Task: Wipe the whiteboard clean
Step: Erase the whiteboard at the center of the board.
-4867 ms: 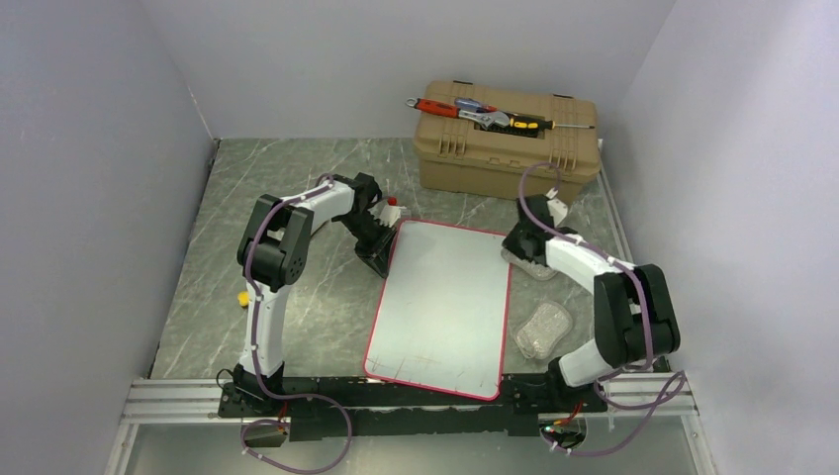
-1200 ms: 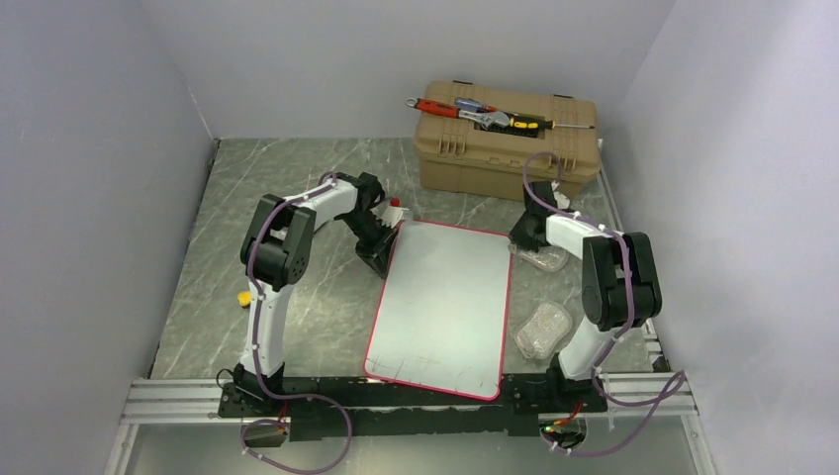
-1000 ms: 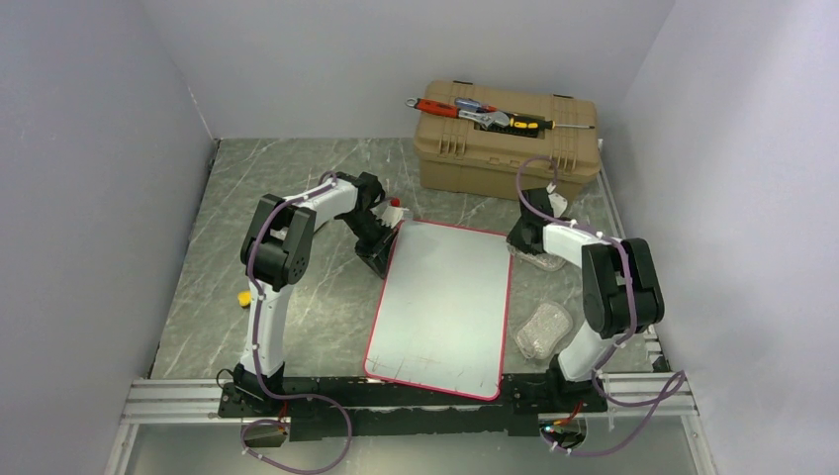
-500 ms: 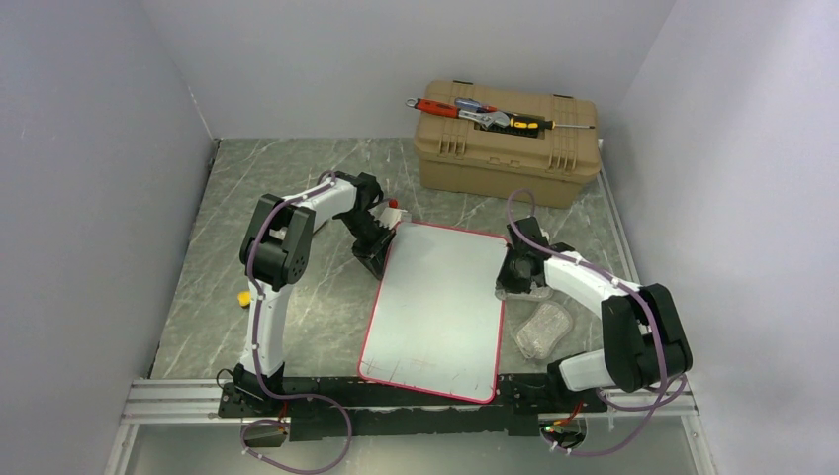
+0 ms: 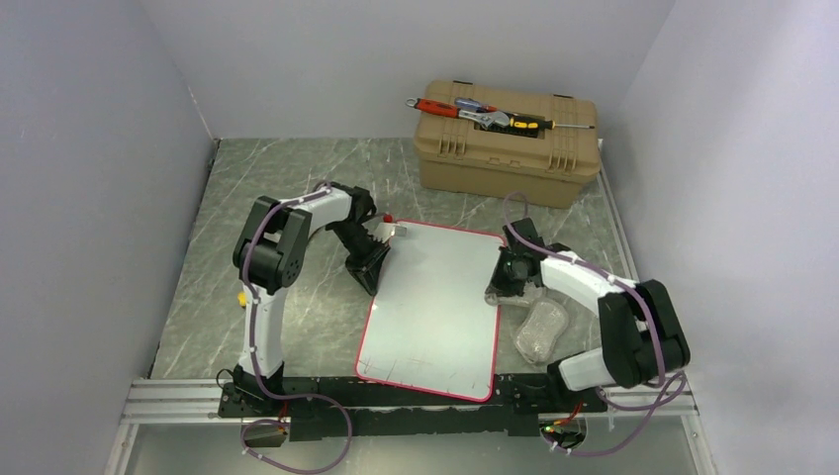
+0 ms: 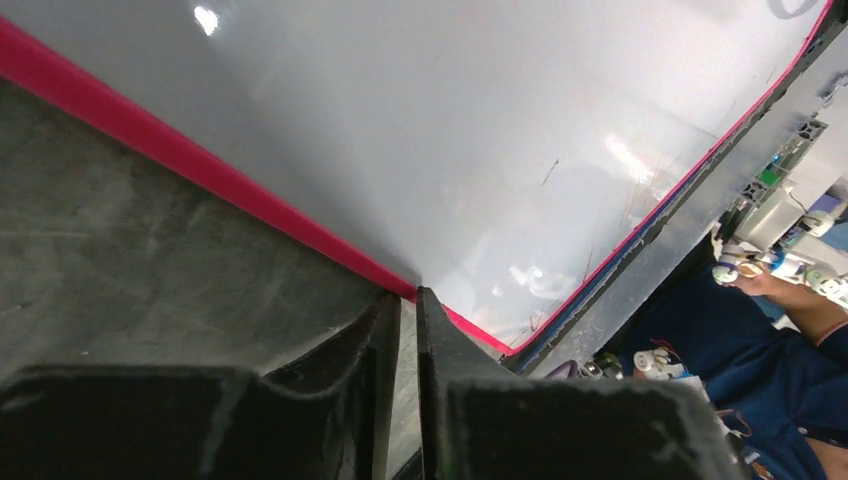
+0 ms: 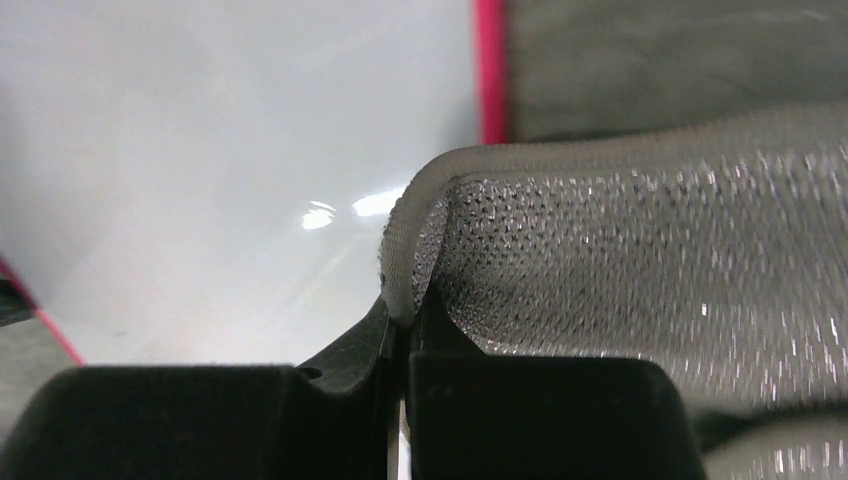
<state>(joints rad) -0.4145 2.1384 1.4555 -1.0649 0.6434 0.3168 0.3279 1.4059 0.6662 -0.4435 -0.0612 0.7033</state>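
Observation:
The whiteboard (image 5: pixel 435 307) lies flat on the table, white with a red rim, with faint pen marks (image 5: pixel 416 358) near its near end. My left gripper (image 5: pixel 371 265) is at its left edge. In the left wrist view the left gripper (image 6: pixel 410 298) has a narrow gap between its jaws, tips at the red rim of the whiteboard (image 6: pixel 450 130), and only table shows through the gap. My right gripper (image 5: pixel 498 287) is at the board's right edge. The right gripper (image 7: pixel 405 315) is shut on the pale edge of a silvery mesh pad (image 7: pixel 620 270) beside the whiteboard (image 7: pixel 200 150).
A second mesh pad (image 5: pixel 541 332) lies right of the board. A tan toolbox (image 5: pixel 510 143) with hand tools on its lid stands at the back. A small red-capped item (image 5: pixel 388 216) sits by the board's far left corner and a yellow piece (image 5: pixel 242 295) lies at the left.
My right gripper has carried the mesh pad from the board's far right corner nearer along its right edge. The board has shifted slightly left. My left jaws have parted a little.

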